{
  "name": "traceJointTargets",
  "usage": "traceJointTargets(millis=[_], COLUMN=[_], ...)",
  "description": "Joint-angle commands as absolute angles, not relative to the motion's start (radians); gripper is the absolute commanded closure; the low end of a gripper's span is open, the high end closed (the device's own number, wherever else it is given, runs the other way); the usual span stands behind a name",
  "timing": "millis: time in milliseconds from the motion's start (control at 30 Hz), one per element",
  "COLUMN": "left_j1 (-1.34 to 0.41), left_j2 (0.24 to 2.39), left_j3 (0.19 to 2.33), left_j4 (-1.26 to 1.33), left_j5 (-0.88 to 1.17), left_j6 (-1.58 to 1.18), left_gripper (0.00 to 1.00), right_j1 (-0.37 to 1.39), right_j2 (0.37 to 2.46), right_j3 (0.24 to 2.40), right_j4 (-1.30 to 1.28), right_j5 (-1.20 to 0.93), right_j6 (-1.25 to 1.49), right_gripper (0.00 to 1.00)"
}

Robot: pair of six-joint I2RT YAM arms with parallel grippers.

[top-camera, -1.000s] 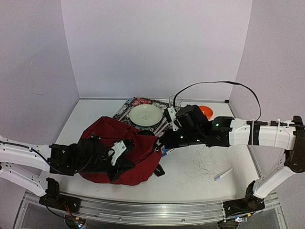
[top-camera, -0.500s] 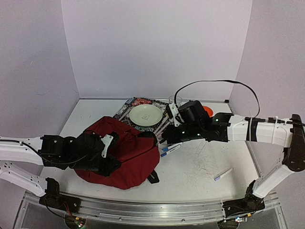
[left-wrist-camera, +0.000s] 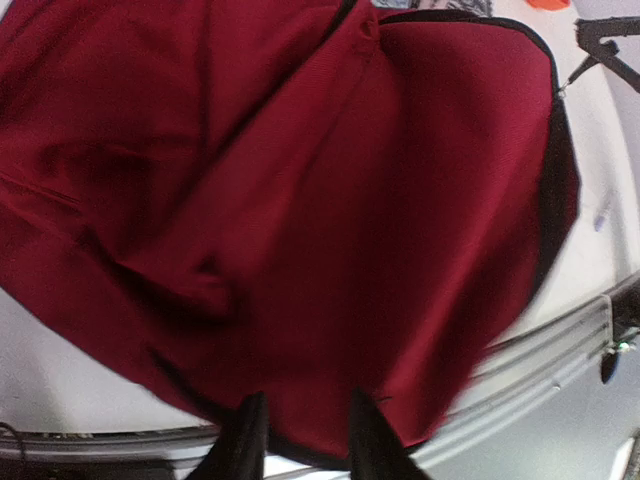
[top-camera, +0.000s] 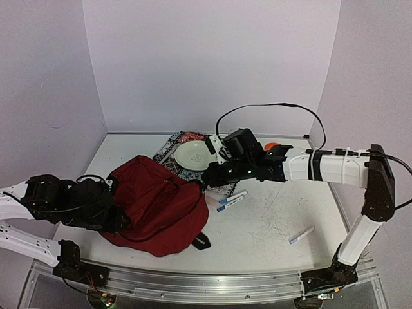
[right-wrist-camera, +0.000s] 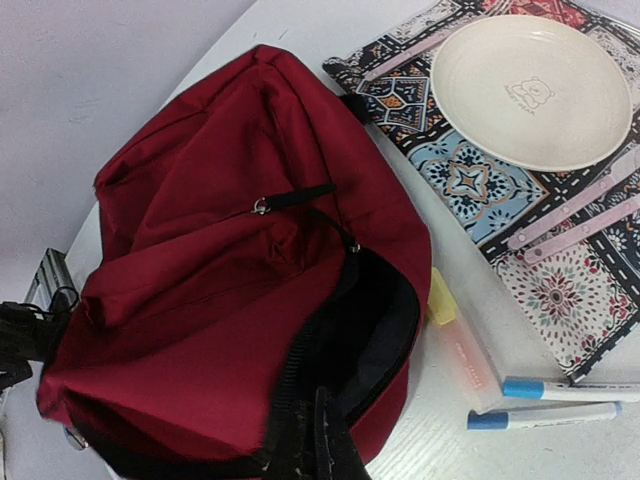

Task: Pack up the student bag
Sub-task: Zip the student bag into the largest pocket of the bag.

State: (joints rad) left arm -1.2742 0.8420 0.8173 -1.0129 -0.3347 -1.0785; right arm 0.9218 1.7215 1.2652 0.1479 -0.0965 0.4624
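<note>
The bag (top-camera: 161, 203) lies on the counter (top-camera: 270, 225), left of centre, with its mouth toward the markers (top-camera: 230, 199). Within the last second the left tool (left-wrist-camera: 305, 425) has been drawn back off the bag, and its fingers are now slightly spread, pinching nothing. The right tool (right-wrist-camera: 320, 440) is pressed together on the bag's black edge, holding the mouth open. The left tool is judged freed for fetching; the markers are unpacked.

Left gripper (left-wrist-camera: 305, 445) slightly parted, right gripper (right-wrist-camera: 322, 415) pinched shut

student bag (right-wrist-camera: 200, 300) interior dark — contents hidden, orange object (top-camera: 275, 147) half-covered
</note>
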Motion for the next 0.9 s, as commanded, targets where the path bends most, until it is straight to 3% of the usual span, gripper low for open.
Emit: traceJointTargets(millis=[0, 100, 400, 867], left_j1=[-1.274, -1.273, -1.273, -1.207], left_j2=[0.939, 1.0, 1.257, 1.724], left_j3=[0.946, 0.985, 1.073, 1.316], left_j4=[-1.101, -0.983, -0.598, -0.398], left_j5=[-0.494, -0.512, -0.487, -0.345], left_j6=[-1.007, -0.928, -0.802, -0.609], left_gripper=[0.56, 0.43, 0.17, 0.13], right_j1=[0.885, 0.896, 0.902, 0.862], right_j2=[1.724, 1.722, 1.692, 1.667], right_j3=[1.296, 1.283, 1.203, 1.148], right_j4=[0.172, 0.181, 0.213, 0.208], right_j5=[-0.081, -0.101, -0.11, -0.128], right_j6=[0.445, 0.45, 0.477, 0.517], right_gripper=[1.0, 1.0, 1.0, 1.0])
